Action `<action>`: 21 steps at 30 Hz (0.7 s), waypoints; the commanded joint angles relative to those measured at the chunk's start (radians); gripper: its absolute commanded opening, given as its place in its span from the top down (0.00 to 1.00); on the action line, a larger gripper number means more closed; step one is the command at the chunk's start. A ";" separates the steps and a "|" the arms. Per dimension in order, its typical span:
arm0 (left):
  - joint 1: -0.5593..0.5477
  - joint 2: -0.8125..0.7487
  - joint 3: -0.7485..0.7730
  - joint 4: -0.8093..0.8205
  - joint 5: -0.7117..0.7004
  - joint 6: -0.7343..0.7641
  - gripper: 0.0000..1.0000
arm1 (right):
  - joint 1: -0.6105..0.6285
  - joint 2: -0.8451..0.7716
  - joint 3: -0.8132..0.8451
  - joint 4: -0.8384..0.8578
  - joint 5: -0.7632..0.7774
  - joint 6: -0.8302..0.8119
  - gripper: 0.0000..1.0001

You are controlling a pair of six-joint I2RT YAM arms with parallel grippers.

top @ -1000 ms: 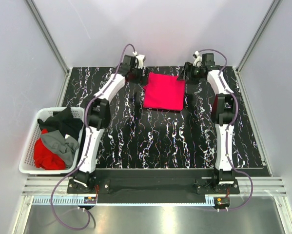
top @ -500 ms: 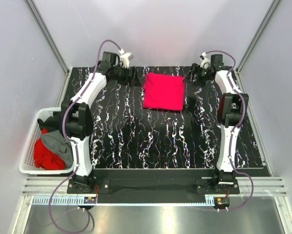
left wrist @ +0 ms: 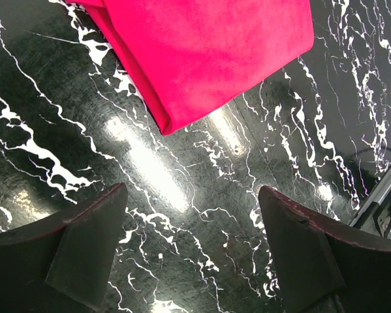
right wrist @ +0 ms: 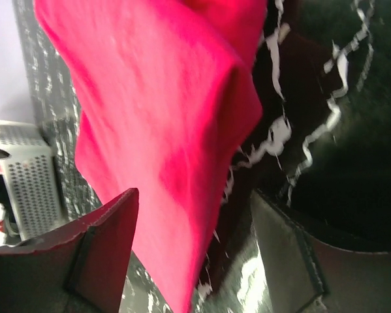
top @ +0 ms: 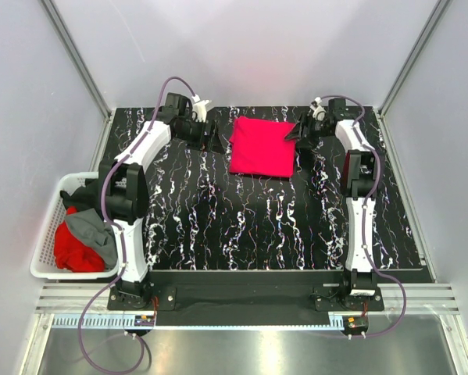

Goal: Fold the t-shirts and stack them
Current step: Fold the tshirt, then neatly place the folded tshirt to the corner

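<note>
Basket (top: 44, 234) at the left edge holds heaped shirts (top: 89, 230) (red, grey, black), well apart from the folded pink shirt (top: 262, 146) lying flat at far centre. Table (top: 241, 226) black, white-veined; pale walls (top: 241, 55) around. Both arms stretched far — left gripper (top: 216, 134) jaws apart over bare table beside the pink shirt, right gripper (top: 296, 133) jaws apart at its right edge.

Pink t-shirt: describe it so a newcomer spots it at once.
On the black marbled table, look at the far middle, between the left hand and right hand. The crimson-pink t-shirt lies there folded into a flat rectangle, the only shirt on the table; the red, grey and black shirts sit heaped in the white basket at the left.
</note>
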 commanded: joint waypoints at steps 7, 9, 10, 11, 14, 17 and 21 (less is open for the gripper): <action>0.002 0.012 0.078 0.002 -0.027 0.015 0.13 | 0.087 0.111 0.095 -0.052 -0.017 0.050 0.48; 0.002 0.022 0.090 0.002 -0.030 0.015 0.13 | 0.091 0.110 0.094 -0.063 0.003 0.045 0.57; 0.002 0.025 0.091 0.002 -0.031 0.014 0.13 | 0.091 0.110 0.094 -0.064 0.009 0.037 0.67; 0.002 0.028 0.093 0.002 -0.033 0.015 0.13 | 0.089 0.108 0.097 -0.070 0.018 0.025 0.74; 0.002 0.027 0.085 0.002 -0.045 0.020 0.13 | 0.088 0.091 0.121 -0.125 0.058 -0.076 1.00; 0.001 0.018 0.069 -0.002 -0.062 0.033 0.13 | 0.057 0.065 0.158 -0.176 0.084 -0.153 1.00; 0.002 0.015 0.056 -0.007 -0.066 0.049 0.13 | -0.007 0.064 0.291 -0.291 0.107 -0.219 1.00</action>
